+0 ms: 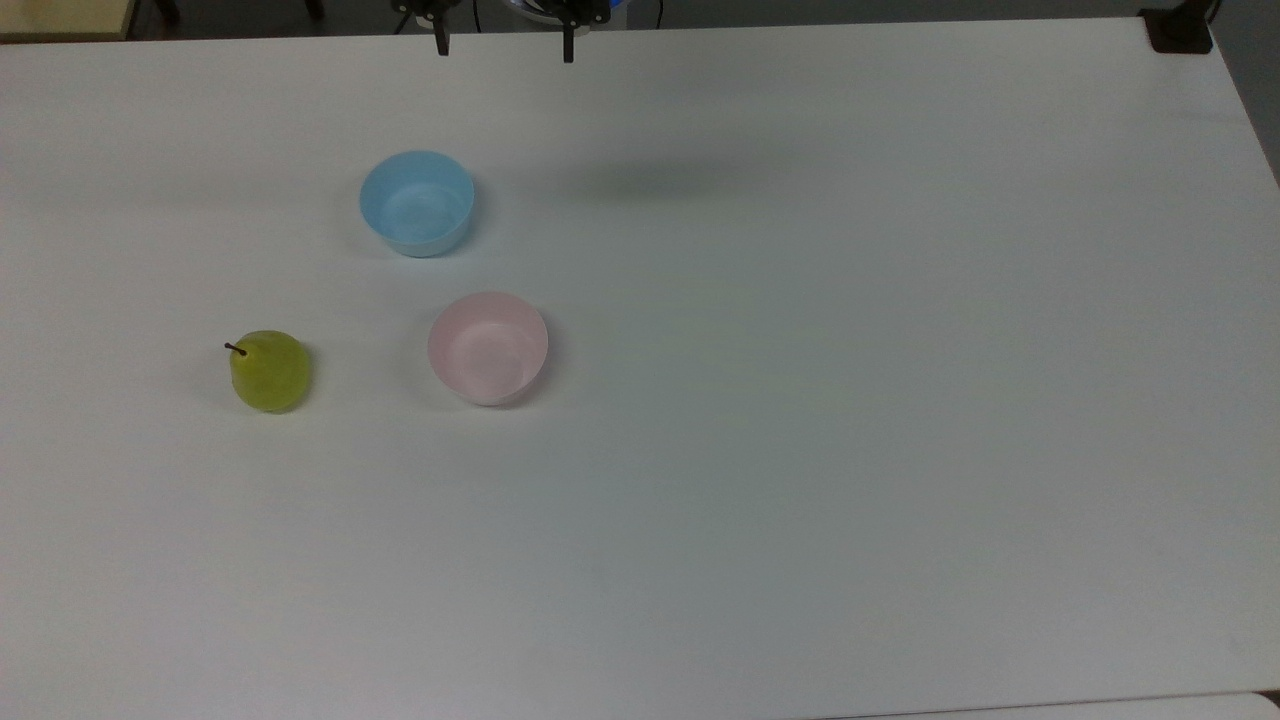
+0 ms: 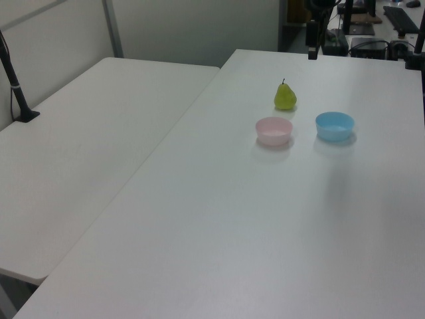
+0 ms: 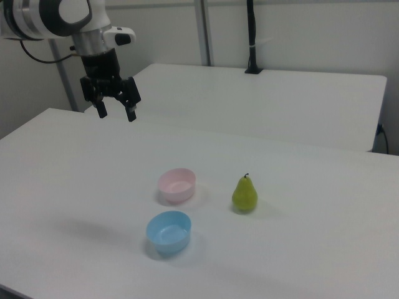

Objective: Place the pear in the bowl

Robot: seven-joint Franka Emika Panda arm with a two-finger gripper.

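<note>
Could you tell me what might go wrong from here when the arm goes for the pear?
The pear stands upright and rounded, so the open gripper could tip or roll it on the smooth table. The blue bowl sits close to the pink bowl; a careless drop could land in the wrong one.

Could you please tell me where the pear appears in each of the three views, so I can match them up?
Top view: the pear stands left of centre, left of the pink bowl.
Left view: upper centre-right, beyond the pink bowl.
Right view: right of centre, right of the pink bowl.
Shared landmark: the pink bowl, with the blue bowl beside it.
</note>
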